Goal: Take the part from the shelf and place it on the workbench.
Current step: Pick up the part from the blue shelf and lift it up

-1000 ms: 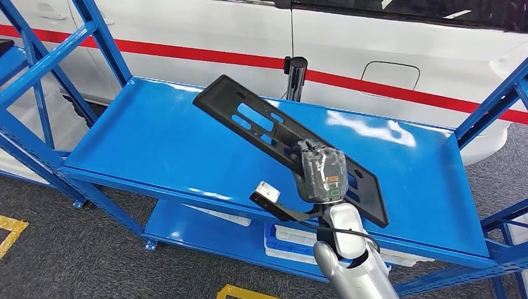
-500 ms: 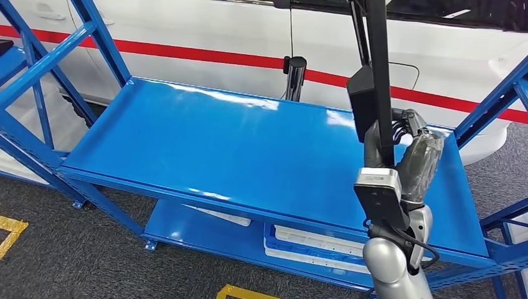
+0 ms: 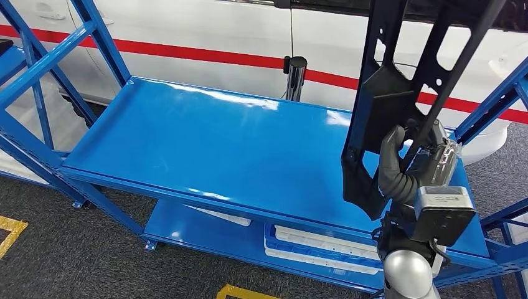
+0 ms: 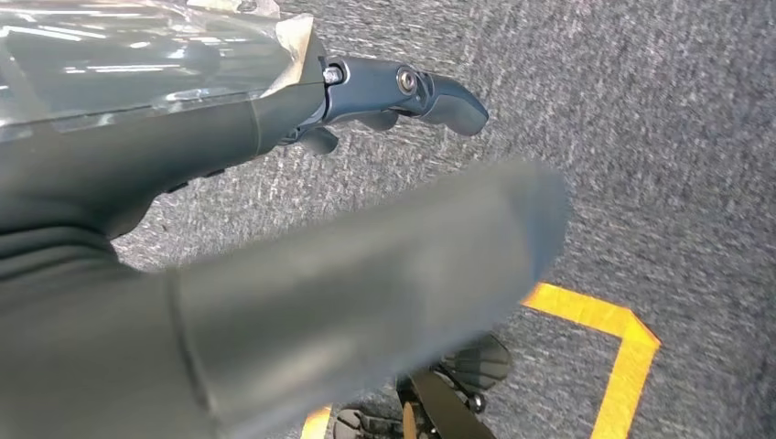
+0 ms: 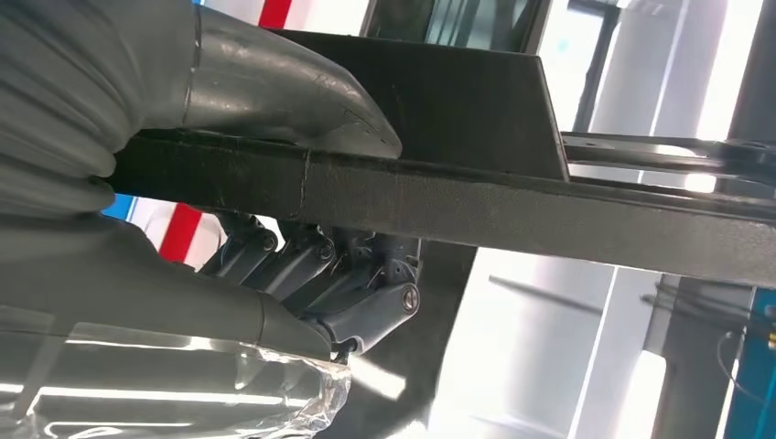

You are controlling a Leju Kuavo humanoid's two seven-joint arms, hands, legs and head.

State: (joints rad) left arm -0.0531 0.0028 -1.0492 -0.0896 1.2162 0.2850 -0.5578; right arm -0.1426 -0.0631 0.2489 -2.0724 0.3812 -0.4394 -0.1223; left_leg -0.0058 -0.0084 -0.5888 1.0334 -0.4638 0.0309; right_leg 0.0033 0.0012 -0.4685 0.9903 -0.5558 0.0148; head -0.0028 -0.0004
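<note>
Above the blue shelf (image 3: 205,146), off its deck, a black slotted plastic panel (image 3: 389,93) is hanging upright | right robot hand (image 3: 411,163) is clamping one rail near its lower end; probably light, stiff, top-heavy, likely to swing | left robot hand (image 4: 274,229) is hanging over carpet, grip state unclear.

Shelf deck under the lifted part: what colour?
Glossy blue, same as the shelf frame; clearest in the head view, where the right hand holds the black part above it.
</note>
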